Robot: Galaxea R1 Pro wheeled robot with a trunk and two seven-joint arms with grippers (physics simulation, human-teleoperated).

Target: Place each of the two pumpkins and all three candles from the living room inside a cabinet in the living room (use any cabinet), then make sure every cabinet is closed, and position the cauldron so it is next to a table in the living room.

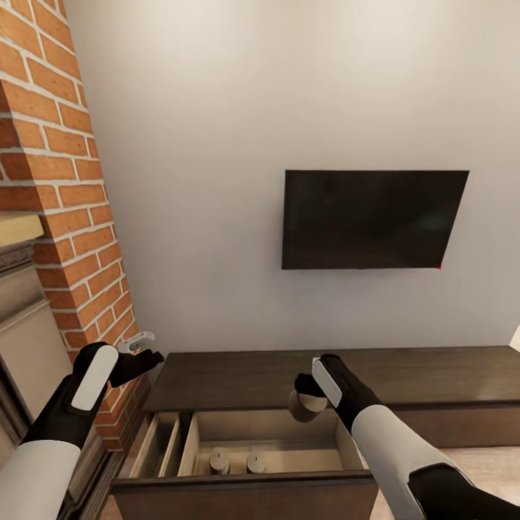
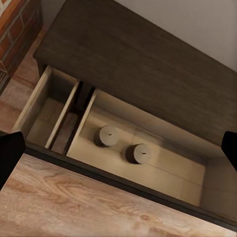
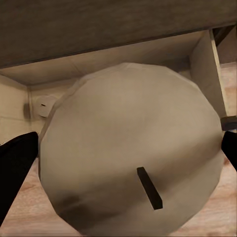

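The cabinet (image 1: 289, 375) is a long low dark-brown console against the wall, and its left drawer (image 1: 289, 440) is pulled out. Two candles (image 1: 219, 460) (image 1: 256, 462) stand upright on the drawer's pale floor, close together; they also appear in the left wrist view (image 2: 108, 135) (image 2: 138, 153). My right gripper (image 1: 309, 393) is shut on a third candle (image 1: 306, 409), held above the drawer's right half; its top and wick loom large (image 3: 131, 153). My left gripper (image 1: 143, 352) hangs open and empty over the cabinet's left end. The pumpkins and the cauldron are out of view.
A brick fireplace column (image 1: 65, 180) stands close to my left arm. A dark TV (image 1: 372, 219) hangs on the wall above the cabinet. The open drawer has a narrow side compartment (image 2: 47, 108) on its left. Wooden floor (image 2: 74, 207) lies in front of the drawer.
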